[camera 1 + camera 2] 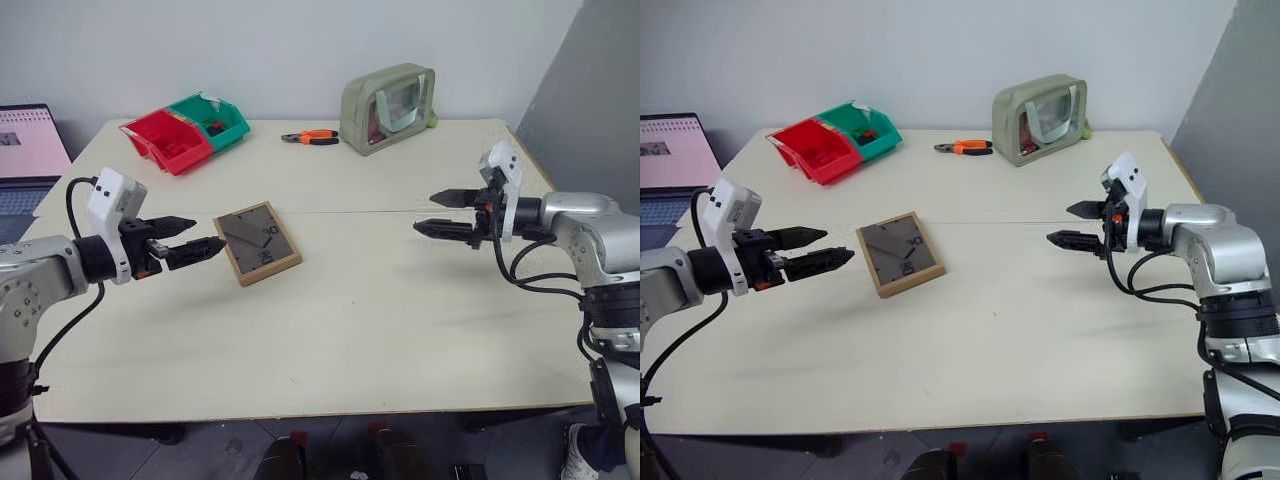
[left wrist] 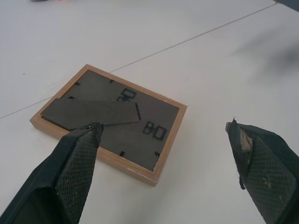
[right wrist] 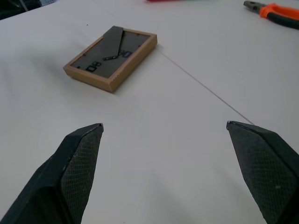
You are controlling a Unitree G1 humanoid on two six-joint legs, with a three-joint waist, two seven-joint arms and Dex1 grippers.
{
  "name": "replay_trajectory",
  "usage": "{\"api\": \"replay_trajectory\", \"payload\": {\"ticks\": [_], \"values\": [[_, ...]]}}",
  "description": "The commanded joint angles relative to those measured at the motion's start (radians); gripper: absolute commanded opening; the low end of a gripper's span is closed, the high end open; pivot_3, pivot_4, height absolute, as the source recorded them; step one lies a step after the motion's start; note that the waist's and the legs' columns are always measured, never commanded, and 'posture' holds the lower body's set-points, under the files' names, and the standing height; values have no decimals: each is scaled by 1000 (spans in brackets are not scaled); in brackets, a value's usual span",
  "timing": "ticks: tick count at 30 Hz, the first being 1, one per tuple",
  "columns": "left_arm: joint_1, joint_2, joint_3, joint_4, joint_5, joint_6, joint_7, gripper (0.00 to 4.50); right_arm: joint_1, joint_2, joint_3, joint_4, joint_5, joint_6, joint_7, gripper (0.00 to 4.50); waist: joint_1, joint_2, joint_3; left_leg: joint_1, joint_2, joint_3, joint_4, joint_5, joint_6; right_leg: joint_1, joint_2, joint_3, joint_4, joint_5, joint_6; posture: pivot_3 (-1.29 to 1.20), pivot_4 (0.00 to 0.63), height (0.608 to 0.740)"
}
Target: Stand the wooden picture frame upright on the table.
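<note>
Light-wood wooden picture frame (image 1: pixel 257 243) face-down on the table (image 1: pixel 380 320), dark back up; both grippers' fingers apart, empty

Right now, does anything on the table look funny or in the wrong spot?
Yes. The wooden picture frame lies face down on the table, back panel up, turned crooked to the table's seam. Its fold-out stand sits on the back. Nothing looks spilled or broken.

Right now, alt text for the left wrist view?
A wooden picture frame lies face down on the pale table, dark back panel and fold-out stand showing. The left gripper hovers open just short of it, empty.
</note>
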State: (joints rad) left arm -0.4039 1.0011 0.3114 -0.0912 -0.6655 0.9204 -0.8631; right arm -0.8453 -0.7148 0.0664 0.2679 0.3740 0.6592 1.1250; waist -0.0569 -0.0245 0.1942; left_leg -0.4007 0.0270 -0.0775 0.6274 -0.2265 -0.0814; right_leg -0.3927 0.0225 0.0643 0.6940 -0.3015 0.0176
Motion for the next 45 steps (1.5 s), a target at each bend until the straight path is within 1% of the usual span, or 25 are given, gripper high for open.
{"api": "replay_trajectory", "payload": {"ticks": [1, 2, 5, 9, 12, 13, 15, 16, 18, 21, 22, 23, 24, 25, 26, 31, 32, 33, 34, 35, 40, 45], "values": [[-14, 11, 18, -34, 3, -28, -6, 4500, -45, 4, -11, 8, -8, -38, 13, 4474, 0, 0, 0, 0, 0, 0, 0, 0, 0, -1, 0, 0, 0, 0, -1, 0, 150, 740], [-23, -4, 18, -32, 2, -26, 11, 4500, -42, 9, -6, 13, -12, -51, 18, 4474, 0, 0, 0, -1, 0, 0, 0, 0, 0, -2, -1, 0, 0, 2, -3, 0, 150, 740], [-22, -33, 26, -33, 6, -25, 50, 4500, -19, 22, -4, 10, -23, -68, 11, 4474, 1, 0, 0, -1, 0, 1, 0, 0, 0, -2, -3, 0, 1, 2, -3, 0, 150, 740], [-17, -18, 32, -44, -1, -16, 38, 4500, -25, 34, -8, 2, -22, -72, 11, 4474, 0, -1, 0, -1, 0, 1, 0, 0, 0, -3, -3, 0, 2, 2, -3, 0, 150, 740], [-23, -28, 23, -20, 22, -49, 45, 4500, -59, 67, -14, 71, -47, -110, -30, 4474, -1, -1, 0, -1, 0, 1, 0, 0, 0, -3, -3, 0, 2, 2, -3, 0, 150, 740], [-26, -53, 37, -7, 18, -45, 71, 4500, -63, 87, -18, 92, -58, -121, -60, 4474, -1, -1, 0, -1, 0, 1, 0, 0, 0, -3, -3, 1, 3, 2, -3, 0, 150, 740], [-20, -85, 58, -2, 8, -35, 108, 4500, -67, 127, -22, 113, -70, -130, -113, 4101, -1, -1, 0, 0, 0, 1, 0, 0, 0, -2, -3, 1, 3, 2, -3, 0, 150, 740], [-14, -100, 75, -5, -2, -31, 123, 4156, -73, 152, -22, 126, -78, -144, -137, 3981, -1, -1, 0, 0, 0, 1, 0, 0, 0, -2, -3, 1, 3, 2, -3, 0, 150, 740], [1, -129, 102, 0, 14, -52, 171, 3881, -78, 187, -2, 167, -132, -205, -197, 3558, -1, -1, 0, -1, 0, 1, 0, 0, 0, -3, -3, 1, 3, 2, -3, 0, 150, 740], [17, -191, 143, 20, 43, -68, 281, 3252, -82, 244, 4, 238, -185, -269, -285, 2866, 0, -1, 0, -1, 0, 1, 0, 0, 0, -3, -4, 1, 4, 2, -3, 0, 150, 740], [29, -208, 149, 20, 60, -73, 315, 3079, -85, 264, 2, 255, -194, -281, -309, 2669, 0, -1, 0, -1, 1, 1, 0, 0, 0, -3, -5, 1, 4, 2, -3, 0, 150, 740], [57, -237, 149, 13, 88, -84, 363, 2989, -95, 307, 19, 280, -213, -312, -341, 2574, 0, -1, 0, -1, 1, 1, 0, 0, 0, -3, -5, 1, 4, 2, -3, 0, 150, 740], [76, -270, 149, 13, 119, -99, 419, 2555, -106, 347, 32, 311, -232, -341, -371, 2120, 0, -1, 0, -1, 1, 1, 0, 0, 0, -3, -6, 1, 4, 2, -3, 0, 150, 740], [87, -295, 148, 15, 140, -110, 460, 2478, -116, 376, 40, 339, -248, -365, -392, 2036, -3, -1, 0, 0, 1, 1, 0, 0, 0, -3, -6, 1, 4, 2, -3, 0, 150, 740], [91, -329, 150, 25, 153, -124, 498, 2202, -125, 410, 46, 377, -261, -390, -407, 1719, -4, -1, 0, 0, 1, 3, 0, 0, 0, -3, -6, 3, 4, 2, -3, 0, 150, 740], [80, -424, 118, 100, 207, -192, 557, 1057, -182, 547, 63, 563, -306, -495, -451, 412, -1, -3, -1, 0, 1, 1, 1, 0, 0, -3, -6, 1, 5, 3, -3, 0, 150, 740], [71, -435, 116, 116, 212, -202, 563, 770, -194, 563, 66, 596, -316, -517, -455, 112, 0, -3, -1, 0, 1, 1, 1, 0, 0, -3, -6, 1, 5, 3, -3, 0, 150, 740], [64, -442, 111, 129, 220, -214, 566, 589, -206, 574, 68, 625, -325, -536, -458, 5, 2, -3, -1, 0, 1, 1, 1, 0, 0, -3, -6, 1, 5, 3, -3, 0, 150, 740], [47, -458, 110, 154, 226, -226, 582, 260, -226, 596, 67, 675, -333, -556, -475, 0, 5, -3, -1, -1, 1, 1, 1, 0, 0, -3, -6, 0, 5, 3, -3, 0, 150, 740], [33, -473, 107, 174, 233, -236, 594, 36, -246, 617, 64, 724, -341, -572, -496, 0, 7, -3, -1, -1, 1, 1, 1, 0, 0, -3, -7, 0, 5, 3, -3, 0, 150, 740], [-13, -513, 41, 251, 262, -239, 590, 36, -315, 705, 58, 892, -372, -632, -560, 0, 6, -4, -2, -1, 0, 1, 1, 0, 0, -3, -7, 0, 5, 3, -2, 0, 150, 740], [-40, -536, -14, 277, 269, -217, 577, 36, -341, 750, 53, 957, -396, -655, -594, 0, 7, -4, -2, -1, 1, 0, 1, 0, 0, -3, -7, 0, 5, 3, -2, 0, 150, 740]]}}
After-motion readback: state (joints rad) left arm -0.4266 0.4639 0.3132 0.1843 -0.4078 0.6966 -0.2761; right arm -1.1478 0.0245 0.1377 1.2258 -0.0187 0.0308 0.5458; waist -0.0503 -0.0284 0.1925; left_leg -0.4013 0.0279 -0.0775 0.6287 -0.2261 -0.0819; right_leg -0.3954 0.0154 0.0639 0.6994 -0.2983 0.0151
